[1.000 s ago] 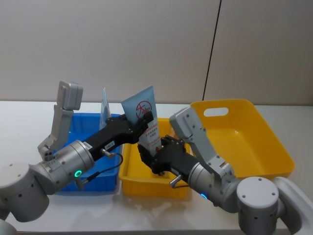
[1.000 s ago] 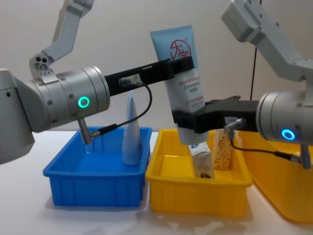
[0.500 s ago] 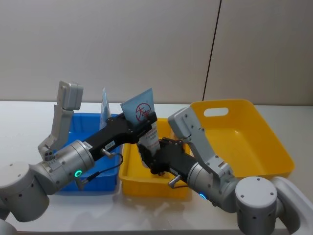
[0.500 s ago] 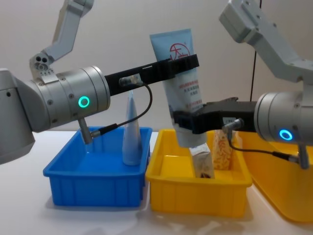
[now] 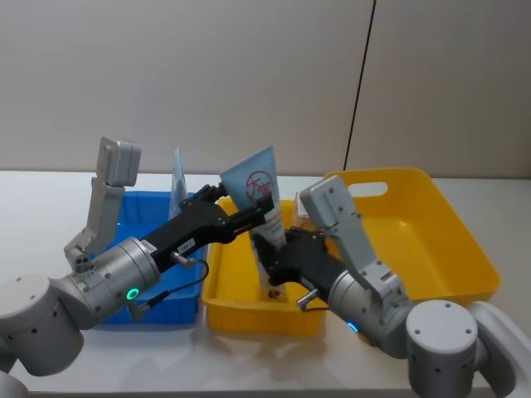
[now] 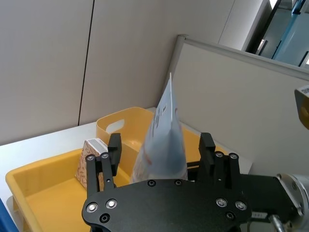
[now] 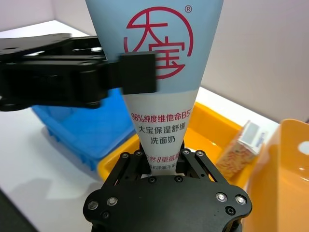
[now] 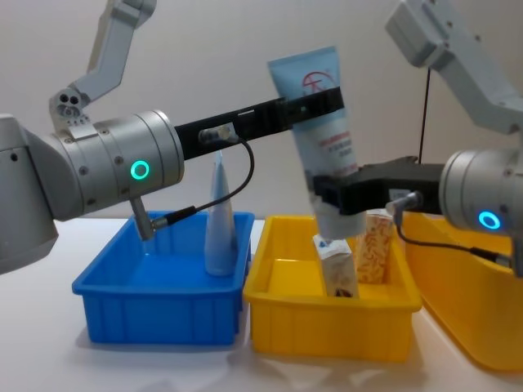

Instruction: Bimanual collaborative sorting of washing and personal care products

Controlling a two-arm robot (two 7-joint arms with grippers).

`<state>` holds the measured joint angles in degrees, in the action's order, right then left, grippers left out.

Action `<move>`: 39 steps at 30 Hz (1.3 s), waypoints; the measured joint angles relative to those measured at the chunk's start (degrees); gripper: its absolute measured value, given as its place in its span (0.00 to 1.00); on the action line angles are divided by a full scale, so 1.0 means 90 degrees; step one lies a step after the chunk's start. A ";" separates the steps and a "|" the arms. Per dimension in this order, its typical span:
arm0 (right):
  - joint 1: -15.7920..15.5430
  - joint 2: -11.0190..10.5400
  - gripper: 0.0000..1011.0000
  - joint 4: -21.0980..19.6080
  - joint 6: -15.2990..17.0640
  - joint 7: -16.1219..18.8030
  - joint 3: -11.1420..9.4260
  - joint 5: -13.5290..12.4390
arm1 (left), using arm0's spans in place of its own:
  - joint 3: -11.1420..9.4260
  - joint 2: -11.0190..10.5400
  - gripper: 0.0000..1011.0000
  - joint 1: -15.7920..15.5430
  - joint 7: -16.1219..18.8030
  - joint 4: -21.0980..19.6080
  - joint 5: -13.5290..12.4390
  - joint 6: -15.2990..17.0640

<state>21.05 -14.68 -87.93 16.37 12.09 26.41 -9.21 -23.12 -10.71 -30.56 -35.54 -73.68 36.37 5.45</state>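
Jaws: the left gripper (image 8: 315, 104) is open. Its black fingers (image 6: 114, 145) stand on either side of the upper part of the pale blue plastic squeeze tube with the red logo and text (image 8: 328, 149), and the left wrist view shows a gap on each side. The right gripper (image 7: 162, 163) is closed on the tube's narrow lower end and carries it.

The tube is held in the air above the small yellow plastic bin (image 8: 327, 331) at the middle of the white table (image 8: 37, 335). Its wide crimped end is uppermost and leans toward the left.

Two packs stand upright in the small yellow bin. One is a small white carton with a blue mark near its top (image 8: 337, 268), directly below the tube's lower end; whether the two touch cannot be told. The other is an orange-speckled carton (image 8: 374, 247), just beside the white carton, to its right and farther back.

On the left, just beside the small yellow bin, is a blue plastic bin (image 8: 155, 314). A second pale blue squeeze tube (image 8: 219, 222) stands upright in it, against its right wall. On the right lies a large yellow plastic bin with a handle slot (image 5: 419, 236). The left arm reaches in over the blue bin, and the right arm reaches in from the near right.
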 joint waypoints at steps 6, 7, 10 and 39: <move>-0.0069 0.0002 0.23 -0.0043 -0.0076 -0.0230 -0.0187 0.0067 | 0.0000 0.0000 0.99 0.0000 0.0000 0.0000 -0.0001 0.0000; -0.0087 0.0000 0.22 -0.0056 -0.0101 -0.0288 -0.0236 0.0088 | 0.0000 0.0000 0.99 0.0000 0.0000 0.0000 0.0000 0.0001; -0.0121 -0.0005 0.21 -0.0082 -0.0151 -0.0400 -0.0333 0.0115 | 0.0000 0.0000 0.99 0.0000 0.0000 0.0000 0.0000 0.0001; -0.0292 -0.0023 0.19 -0.0193 -0.0968 -0.1988 -0.1796 0.0530 | 0.0000 0.0000 0.99 0.0000 0.0000 0.0000 -0.0001 0.0002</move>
<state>18.42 -14.89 -89.67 7.67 -5.80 10.25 -4.44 -23.12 -10.71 -30.56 -35.54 -73.68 36.37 5.46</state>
